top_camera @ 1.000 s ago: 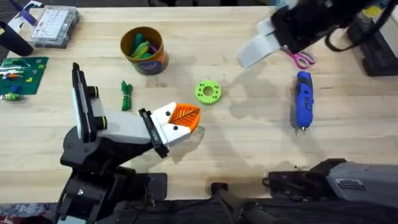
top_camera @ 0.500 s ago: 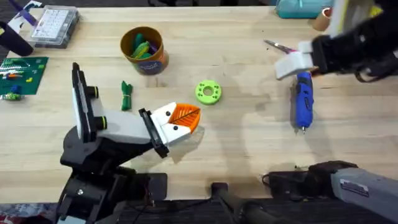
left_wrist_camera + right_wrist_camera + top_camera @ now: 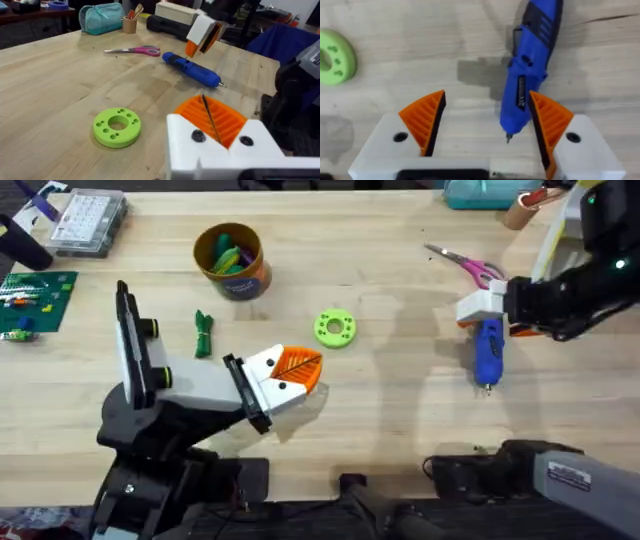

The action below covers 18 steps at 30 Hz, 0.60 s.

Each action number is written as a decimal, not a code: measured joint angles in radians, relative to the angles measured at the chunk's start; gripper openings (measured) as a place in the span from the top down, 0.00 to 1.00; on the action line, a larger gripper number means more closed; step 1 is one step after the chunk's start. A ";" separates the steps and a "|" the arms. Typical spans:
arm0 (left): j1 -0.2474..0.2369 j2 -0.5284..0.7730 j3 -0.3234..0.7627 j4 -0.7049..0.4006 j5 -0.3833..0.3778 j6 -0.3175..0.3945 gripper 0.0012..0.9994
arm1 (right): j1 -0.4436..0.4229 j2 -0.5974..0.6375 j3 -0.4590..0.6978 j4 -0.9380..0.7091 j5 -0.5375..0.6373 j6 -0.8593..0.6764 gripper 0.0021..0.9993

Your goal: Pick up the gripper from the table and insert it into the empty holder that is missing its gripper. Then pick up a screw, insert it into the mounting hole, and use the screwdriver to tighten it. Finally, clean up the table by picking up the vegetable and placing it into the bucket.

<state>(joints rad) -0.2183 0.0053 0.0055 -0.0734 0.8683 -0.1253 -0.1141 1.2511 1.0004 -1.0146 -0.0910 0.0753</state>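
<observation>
Lettering nowhere legible; right hand (image 3: 485, 127) spread wide over the screwdriver (image 3: 488, 350), left hand (image 3: 290, 370) clenched.

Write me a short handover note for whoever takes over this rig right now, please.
Left gripper: shut, empty, beside the lime ring.
Right gripper: open, poised over the blue screwdriver, which lies on the table.
Done: the white-orange gripper appears seated on the holder.
Left: grasp screwdriver, tighten screw (no screw discernible); move vegetable into bucket.
</observation>
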 joint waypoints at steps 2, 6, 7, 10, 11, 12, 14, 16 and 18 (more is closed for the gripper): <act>0.000 0.000 0.000 0.000 0.000 0.000 0.98 | -0.024 0.003 -0.030 0.045 0.000 0.000 0.00; 0.000 0.000 0.000 0.000 0.001 0.000 0.98 | -0.067 0.028 -0.043 0.113 0.000 -0.004 0.00; 0.000 0.000 0.000 0.000 0.001 0.000 0.98 | -0.076 0.038 -0.043 0.132 0.000 -0.013 0.00; 0.000 0.000 0.000 0.000 0.002 0.000 0.98 | -0.089 0.071 -0.043 0.180 0.007 -0.051 0.01; 0.000 0.000 0.000 0.000 0.002 0.000 0.98 | -0.090 0.084 -0.043 0.194 0.016 -0.063 0.00; 0.000 0.000 0.000 0.000 0.002 0.000 0.98 | -0.090 0.098 -0.043 0.206 0.027 -0.075 0.00; 0.000 0.000 0.000 0.000 0.002 0.000 0.98 | -0.090 0.129 -0.043 0.218 0.049 -0.102 0.00; 0.000 0.000 0.000 0.000 0.003 0.000 0.98 | -0.090 0.162 -0.043 0.227 0.069 -0.126 0.00; 0.000 0.000 0.000 -0.001 0.003 0.000 0.98 | -0.090 0.196 -0.043 0.245 0.080 -0.144 0.00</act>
<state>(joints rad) -0.2184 0.0051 0.0055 -0.0740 0.8709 -0.1253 -0.2043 1.4469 0.9571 -0.7694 -0.0108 -0.0690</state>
